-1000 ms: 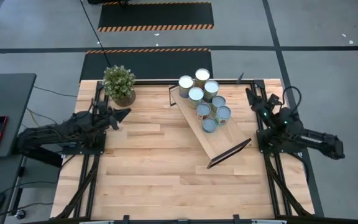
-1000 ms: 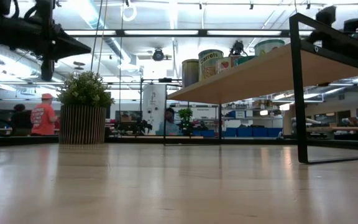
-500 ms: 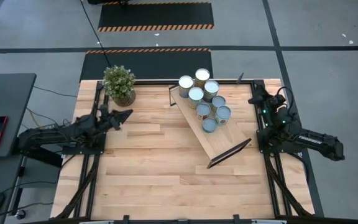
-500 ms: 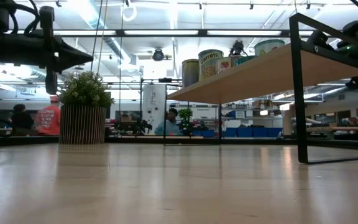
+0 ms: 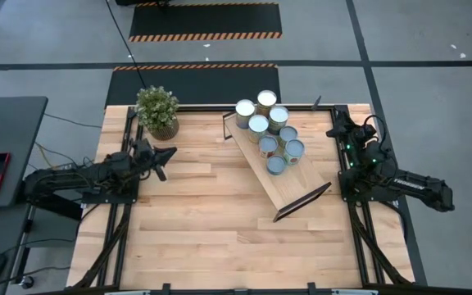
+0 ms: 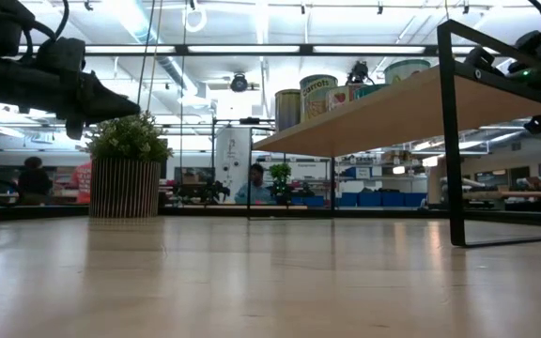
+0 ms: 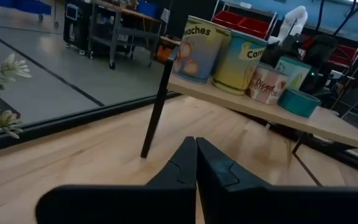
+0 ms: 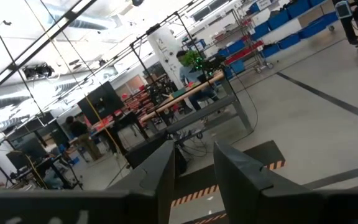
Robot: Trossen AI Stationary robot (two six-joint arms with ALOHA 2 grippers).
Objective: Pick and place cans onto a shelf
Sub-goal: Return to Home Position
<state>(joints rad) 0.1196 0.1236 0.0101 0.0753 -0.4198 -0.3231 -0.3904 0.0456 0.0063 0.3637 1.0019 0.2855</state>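
Tabletop [image 5: 211, 221] read from the high view as a clock face, 12 at the far edge.

Shelf [image 5: 289, 184]: light-wood board, about 1 o'clock from tabletop centre. Its long axis runs from 11 to 5 o'clock. A black end bracket [image 5: 301, 202] is at the 5 o'clock end. In the low view the board stands raised off the tabletop on that black frame.

Cans [image 5: 258, 124]: all eight are on the shelf, bunched over its 11 o'clock half, touching or very nearly so. Paler tops sit at the 11 o'clock end, blue-grey ones nearer the board's middle. The left wrist view catches some of them side on and upright along the board's edge: two tall labelled ones, a shorter one, and a low teal one.

Potted plant [image 5: 156, 111]: toward the 10–11 o'clock corner, well apart from the shelf.

Left hand [image 5: 165, 156]: at 10 o'clock, above the tabletop. It is near the plant on the plant's 5 o'clock side, and its tips point toward 3 o'clock. Fingers [image 7: 173, 177] are pressed together along their length, with nothing between them.

Right hand [image 5: 333, 124]: at 2 o'clock, near the tabletop's right edge and beside the shelf without touching it. Its tips point toward 11 o'clock. Its own wrist view looks out over the room. Fingers [image 8: 160, 177] are parted with a clear gap, holding nothing.

Low view: both arms sit high in the upper corners, off the tabletop. A person [image 6: 256, 183] shows in the room behind, beyond the shelf's far leg.
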